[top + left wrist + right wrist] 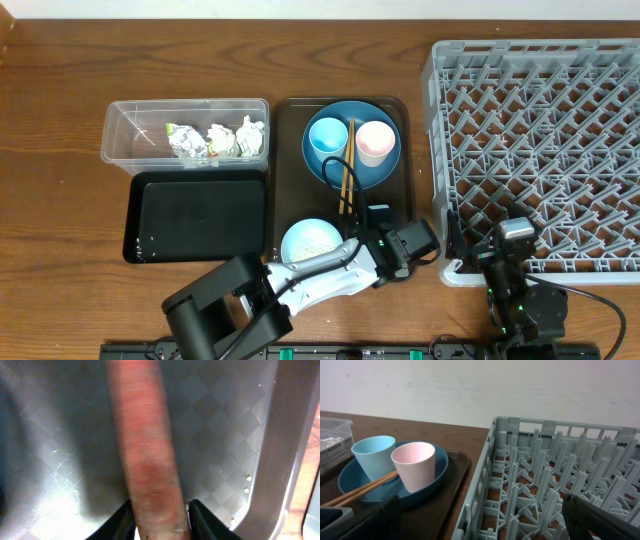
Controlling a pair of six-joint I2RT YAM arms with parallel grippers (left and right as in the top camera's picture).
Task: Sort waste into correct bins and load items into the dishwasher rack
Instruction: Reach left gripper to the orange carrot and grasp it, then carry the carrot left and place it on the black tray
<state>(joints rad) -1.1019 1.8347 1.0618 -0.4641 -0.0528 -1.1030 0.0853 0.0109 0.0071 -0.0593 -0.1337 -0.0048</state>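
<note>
In the left wrist view an orange carrot [150, 455] lies on the brown serving tray [225, 435], and my left gripper [161, 522] is closing on its near end, a black finger against each side. Loose rice grains [248, 478] lie beside it. Overhead, the left gripper [378, 214] is at the tray's near right, hiding the carrot. My right gripper [490, 525] is open wide and empty over the grey rack's [540, 130] near-left corner. On the dark-blue plate [378, 176] stand a light-blue cup [327, 136] and a pink cup [374, 142], with chopsticks [347, 172] across it.
A white bowl [308, 240] sits on the tray's near end, by my left arm. The clear tub [120, 130] at the left holds a foil wrapper [186, 142] and tissue wads [222, 140]. The black tray [200, 215] lies in front of it.
</note>
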